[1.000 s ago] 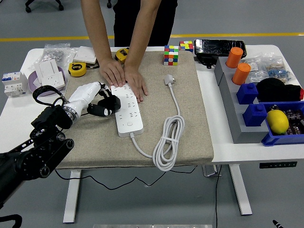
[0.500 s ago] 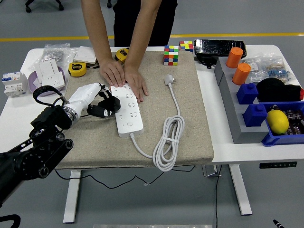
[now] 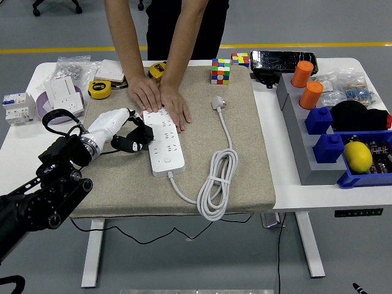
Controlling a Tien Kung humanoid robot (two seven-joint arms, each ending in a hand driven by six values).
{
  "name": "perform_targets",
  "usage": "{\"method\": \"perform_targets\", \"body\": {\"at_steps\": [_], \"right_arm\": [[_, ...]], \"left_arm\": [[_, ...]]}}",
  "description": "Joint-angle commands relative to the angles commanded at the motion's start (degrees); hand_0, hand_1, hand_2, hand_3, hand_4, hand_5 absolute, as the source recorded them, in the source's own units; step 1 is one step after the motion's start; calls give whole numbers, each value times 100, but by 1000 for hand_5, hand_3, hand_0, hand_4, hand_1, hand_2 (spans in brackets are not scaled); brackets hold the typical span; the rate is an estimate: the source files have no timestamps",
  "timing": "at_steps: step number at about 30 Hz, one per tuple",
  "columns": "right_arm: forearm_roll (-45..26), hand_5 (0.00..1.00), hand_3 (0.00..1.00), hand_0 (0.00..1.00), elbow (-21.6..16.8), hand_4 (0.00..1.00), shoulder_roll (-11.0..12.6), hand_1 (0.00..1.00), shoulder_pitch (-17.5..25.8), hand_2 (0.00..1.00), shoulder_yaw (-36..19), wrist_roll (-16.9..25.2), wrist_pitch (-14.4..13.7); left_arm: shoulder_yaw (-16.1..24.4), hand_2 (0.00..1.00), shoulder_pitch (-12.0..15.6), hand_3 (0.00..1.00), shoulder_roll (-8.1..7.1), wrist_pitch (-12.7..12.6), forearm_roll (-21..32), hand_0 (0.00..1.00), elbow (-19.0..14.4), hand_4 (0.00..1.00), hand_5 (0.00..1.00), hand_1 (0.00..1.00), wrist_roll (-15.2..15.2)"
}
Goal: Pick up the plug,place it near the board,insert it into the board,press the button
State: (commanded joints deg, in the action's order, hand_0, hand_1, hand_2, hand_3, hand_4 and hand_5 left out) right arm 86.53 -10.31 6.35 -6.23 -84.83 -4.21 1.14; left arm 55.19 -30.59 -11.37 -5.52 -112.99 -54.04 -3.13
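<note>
Change since earlier frames: left hand (image 3: 125,131) and its arm have shifted slightly toward the picture's left; nothing else has moved.
Table: one white table (image 3: 288,162), cluttered along its far edge and right side.
Mat: one beige fabric mat (image 3: 245,153) covering the table's middle.
Person: one, standing at the far side; both hands (image 3: 160,101) press flat on the far end of the power strip.
Left arm: one black arm entering from the lower left, with a white hand shell.
Left hand state: dark fingers partly open beside the power strip's left edge; whether they clasp anything cannot be told.
Right arm: out of view.
Power strip: one white strip (image 3: 164,144) lying on the mat, several rows of sockets; its cable leaves the near end.
Cable: one white cable, coiled once (image 3: 215,184) near the mat's front edge.
Plug: one white plug (image 3: 217,102) lying on the mat, right of the strip and apart from it, unplugged.
Bins: one blue bin at the right, beside a grey stand with two blue blocks.
Cylinders: two orange (image 3: 306,86).
Puzzle cubes: two multicoloured (image 3: 221,70).
Tape measures: two yellow (image 3: 99,89).
Lemon: one yellow (image 3: 358,156) in the bin.
Readable writing: none legible.
</note>
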Motion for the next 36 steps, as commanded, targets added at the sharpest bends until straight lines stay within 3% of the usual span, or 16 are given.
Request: {"method": "perform_targets", "body": {"at_steps": [1,12,13,18,19,21,24,25,27,30,32,36], "right_arm": [[5,974,781,826,0,998,0,758,-1,749,-4,0,1],[26,973,781,826,0,998,0,758,12,749,-22,8,5],[22,970,780,826,0,998,-1,758,14,749,-19,9,4],[28,970,780,826,0,998,-9,758,28,749,-20,5,4],[28,968,781,826,0,998,-10,758,30,749,-21,4,3],[28,968,781,826,0,998,-11,758,31,749,-20,6,1],[31,968,781,826,0,998,-16,758,33,749,-25,5,-1],[32,967,781,826,0,998,-16,758,33,749,-26,6,-2],[27,967,781,826,0,998,-22,758,40,749,-26,7,-5],[20,967,781,826,0,998,-31,758,48,749,-27,4,-6],[11,967,781,826,0,998,-37,758,54,750,-27,7,-8],[-5,967,781,826,0,998,-39,758,51,750,-30,11,-12]], "left_arm": [[1,764,-1,772,-4,9,2,804,-3,875,35,815,-1],[42,771,73,784,-88,219,-12,808,-213,914,45,824,-71],[86,862,103,845,-104,283,13,856,-275,998,196,896,-82],[439,862,299,845,-115,613,270,856,-600,998,196,896,-100],[528,998,352,956,-106,641,356,985,-670,998,600,998,-85],[767,998,506,956,-68,624,582,985,-845,998,600,998,-38],[1118,998,769,956,42,408,969,985,-1113,998,600,998,64],[1215,998,851,998,76,303,1067,998,-1195,998,998,998,100],[1492,998,1114,998,220,46,1366,998,-1459,998,998,998,238],[1784,998,1419,998,367,-86,1642,998,-1791,998,998,998,275],[1919,998,1639,998,437,-125,1751,998,-2017,998,998,998,244],[2003,998,1885,998,459,-63,1881,998,-2142,998,998,998,189]]}}
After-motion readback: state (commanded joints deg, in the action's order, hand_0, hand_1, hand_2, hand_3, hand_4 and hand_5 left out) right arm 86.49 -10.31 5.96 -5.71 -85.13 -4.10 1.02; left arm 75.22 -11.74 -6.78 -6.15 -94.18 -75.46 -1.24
